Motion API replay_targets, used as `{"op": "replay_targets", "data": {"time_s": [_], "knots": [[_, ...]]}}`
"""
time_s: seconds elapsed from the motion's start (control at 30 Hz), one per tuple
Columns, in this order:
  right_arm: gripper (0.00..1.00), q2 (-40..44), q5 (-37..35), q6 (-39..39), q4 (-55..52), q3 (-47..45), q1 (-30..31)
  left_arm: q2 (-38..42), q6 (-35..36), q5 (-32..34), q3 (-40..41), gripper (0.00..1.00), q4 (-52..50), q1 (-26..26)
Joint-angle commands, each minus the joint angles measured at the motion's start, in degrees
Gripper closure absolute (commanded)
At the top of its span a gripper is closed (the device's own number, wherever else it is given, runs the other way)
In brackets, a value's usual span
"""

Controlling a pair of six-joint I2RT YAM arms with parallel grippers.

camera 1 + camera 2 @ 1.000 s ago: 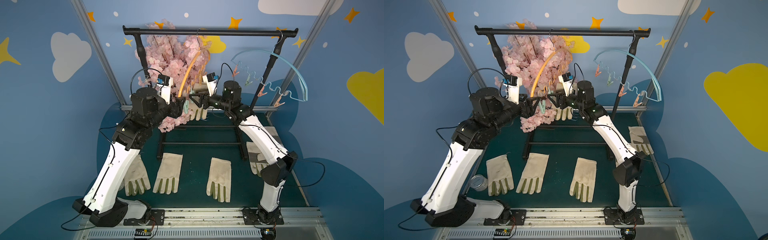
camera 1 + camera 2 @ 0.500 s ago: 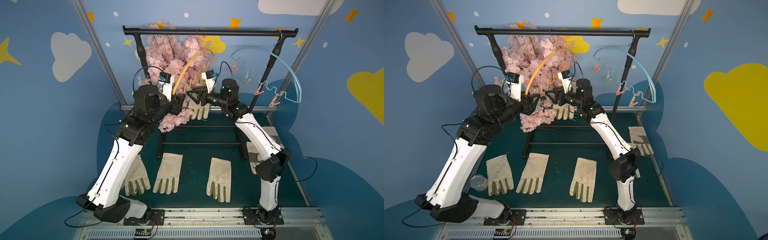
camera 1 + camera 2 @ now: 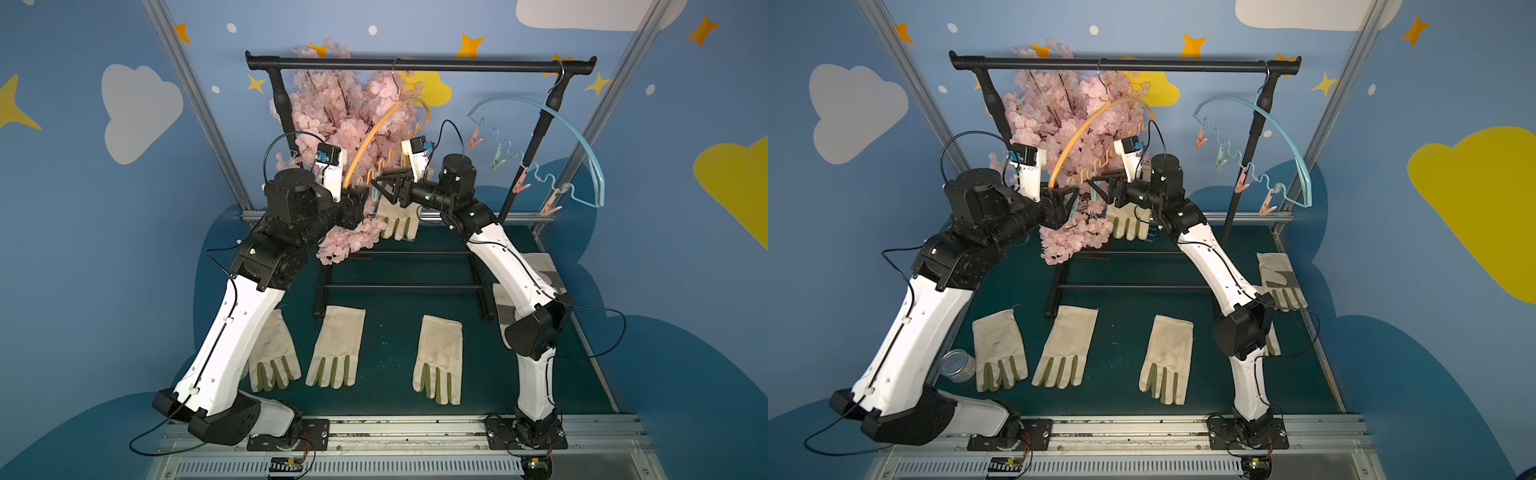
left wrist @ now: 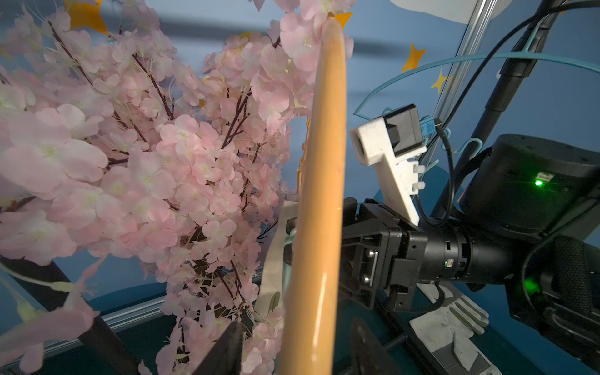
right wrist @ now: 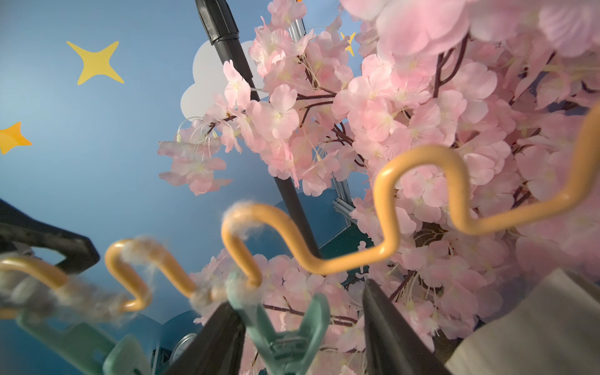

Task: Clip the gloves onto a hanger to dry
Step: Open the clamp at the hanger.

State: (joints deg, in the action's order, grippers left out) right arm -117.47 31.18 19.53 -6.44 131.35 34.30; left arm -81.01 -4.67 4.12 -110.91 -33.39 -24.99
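The left claw (image 4: 296, 324) stood open, its fingers on either side of the arc of the orange hanger (image 4: 324, 162) without touching it, with pink blossom (image 4: 130, 162) just beside. To its right, the right claw (image 5: 295, 292) was open around a teal clip (image 5: 285, 341) on the hanger's wavy rail, one finger against the clip and the other clear. Just behind it a hanging glove (image 3: 399, 218) drooped fingers down. On the worktop (image 3: 390, 332) a row of three gloves (image 3: 338, 345) lay flat. A grey-patched glove (image 3: 1281, 276) lay far right, with another partly hidden under the right arm.
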Motion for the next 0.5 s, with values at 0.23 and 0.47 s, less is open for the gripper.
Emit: {"op": "replay_targets", "data": {"time_s": [0.23,0.47], "knots": [[0.49,-1.89,1.58,1.38,1.03,2.64,0.06,-0.13,0.2,-1.2,-1.39,0.47,1.04,0.55],[0.67,-1.47,1.87,1.16,0.81,2.43,0.06,-0.3,0.18,-1.31,-1.32,0.47,1.08,0.51]]}}
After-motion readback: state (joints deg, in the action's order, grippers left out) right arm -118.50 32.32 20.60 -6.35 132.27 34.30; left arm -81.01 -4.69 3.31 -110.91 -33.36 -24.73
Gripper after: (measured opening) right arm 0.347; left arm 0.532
